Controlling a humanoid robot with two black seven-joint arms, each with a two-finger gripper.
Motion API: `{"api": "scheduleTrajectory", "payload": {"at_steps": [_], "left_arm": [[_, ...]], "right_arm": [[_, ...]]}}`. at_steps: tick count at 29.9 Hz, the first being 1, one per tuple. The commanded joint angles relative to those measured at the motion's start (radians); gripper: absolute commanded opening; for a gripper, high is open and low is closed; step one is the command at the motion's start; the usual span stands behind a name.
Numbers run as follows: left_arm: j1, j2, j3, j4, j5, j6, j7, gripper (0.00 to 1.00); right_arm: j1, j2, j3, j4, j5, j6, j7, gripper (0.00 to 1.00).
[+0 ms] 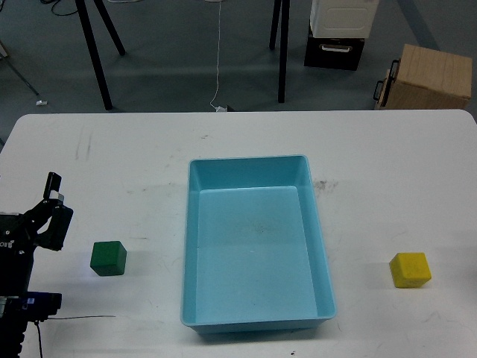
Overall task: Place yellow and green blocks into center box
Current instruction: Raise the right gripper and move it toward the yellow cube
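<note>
On the white table [149, 149], the green block [108, 258] sits just right of the left gripper [52, 205], jaws apart.

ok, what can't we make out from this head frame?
- Right gripper: not in the head view at all.
- Left gripper: small and dark by the left edge; open or shut is unclear.
- Small dark green cube, small bright yellow cube: far faces hidden.
- Shallow light blue plastic tray: near wall's inner face hidden.
</note>
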Motion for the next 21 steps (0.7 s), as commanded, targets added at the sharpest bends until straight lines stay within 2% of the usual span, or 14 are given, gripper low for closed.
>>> {"api": "scheduleTrajectory", "payload": {"at_steps": [1,5,8,10,14,17,21], "left_arm": [[-0.005,-0.002,0.000,0.000,0.001,0.000,0.000,1.00],[-0.010,-0.009,-0.001,0.000,0.009,0.000,-0.005,1.00],[-0.010,-0.016,0.000,0.002,0.011,0.000,-0.005,1.00],[-0.010,-0.016,0.000,0.002,0.014,0.000,-0.005,1.00],[-0.013,-0.019,0.000,0.006,0.023,0.000,-0.005,1.00],[-0.013,-0.019,0.002,0.009,0.024,0.000,-0.005,1.00],[-0.014,-0.021,0.016,0.014,0.040,0.000,-0.006,1.00]], "right_arm": [[0.118,-0.157,-0.145,-0.002,-0.163,0.005,-0.056,0.99],[0.326,-0.334,-0.364,-0.005,-0.208,0.028,-0.151,0.99],[0.548,-0.430,-0.562,-0.016,-0.267,0.125,-0.218,0.99],[0.697,-0.437,-0.703,-0.019,-0.339,0.180,-0.225,0.99],[1.001,-0.435,-1.048,-0.017,-0.562,0.180,-0.225,0.99],[1.171,-0.434,-1.275,-0.013,-0.659,0.180,-0.225,0.99],[1.296,-0.418,-1.471,-0.013,-0.735,0.180,-0.225,0.99]]}}
